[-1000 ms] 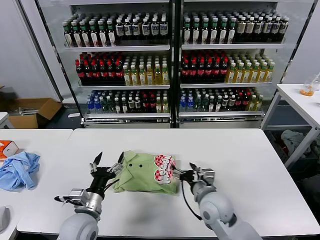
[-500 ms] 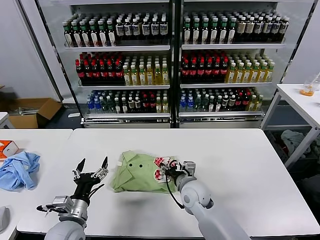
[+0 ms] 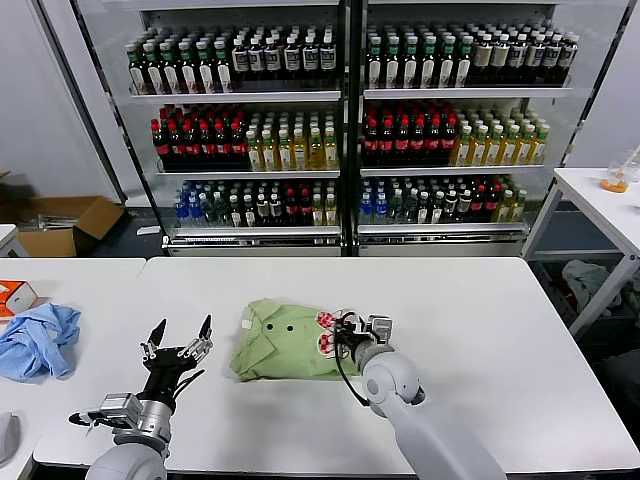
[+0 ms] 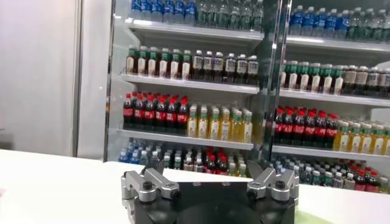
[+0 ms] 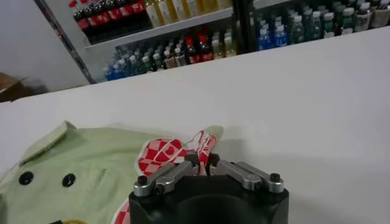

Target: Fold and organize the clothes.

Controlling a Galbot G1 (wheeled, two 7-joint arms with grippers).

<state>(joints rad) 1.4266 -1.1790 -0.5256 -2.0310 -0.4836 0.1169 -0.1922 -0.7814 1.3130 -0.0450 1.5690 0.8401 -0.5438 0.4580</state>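
Note:
The clothes, a light green shirt (image 3: 285, 345), lie folded in the middle of the white table (image 3: 480, 330). Its two dark buttons (image 5: 68, 179) and red-and-white patch (image 5: 159, 155) show in the right wrist view, with the shirt (image 5: 85, 170) spread beside them. My right gripper (image 3: 346, 335) is at the shirt's right edge, shut on a pinch of the patterned fabric; the right gripper (image 5: 200, 164) shows the fold between its tips. My left gripper (image 3: 178, 345) hovers open to the left of the shirt, apart from it; the left gripper (image 4: 201, 169) holds nothing.
A light blue cloth (image 3: 38, 338) and an orange box (image 3: 15, 297) lie on the neighbouring table at the left. Shelves of bottles (image 3: 340, 130) stand behind the table. Another white table (image 3: 600, 195) is at the far right.
My right gripper has shut on the shirt's patterned edge after moving in from the right. My left gripper has drawn back leftward from the shirt's collar side, staying open.

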